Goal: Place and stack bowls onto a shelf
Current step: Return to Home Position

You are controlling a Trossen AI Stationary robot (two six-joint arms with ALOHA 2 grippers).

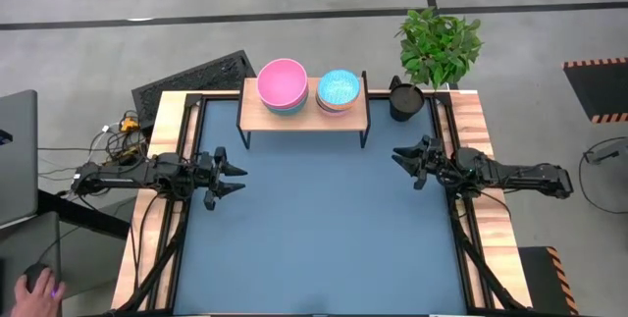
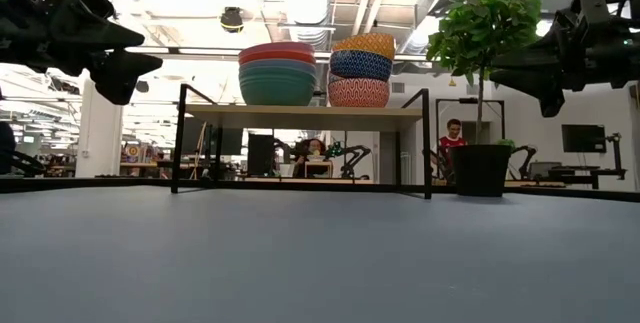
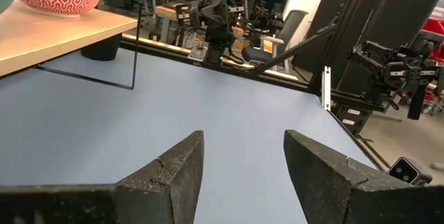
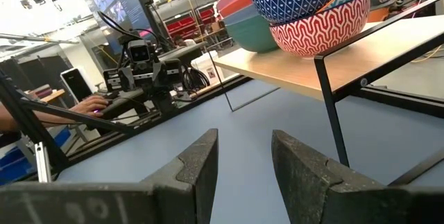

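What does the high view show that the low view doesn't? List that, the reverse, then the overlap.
High only: the stack tops, the pink bowl on one and the bright blue bowl on the other. Low only: the stacks' sides, the green bowl lowest in one, the orange-red patterned bowl lowest in the other. Both: the shelf, the plant, the left end effector and the right end effector, clear of the shelf.
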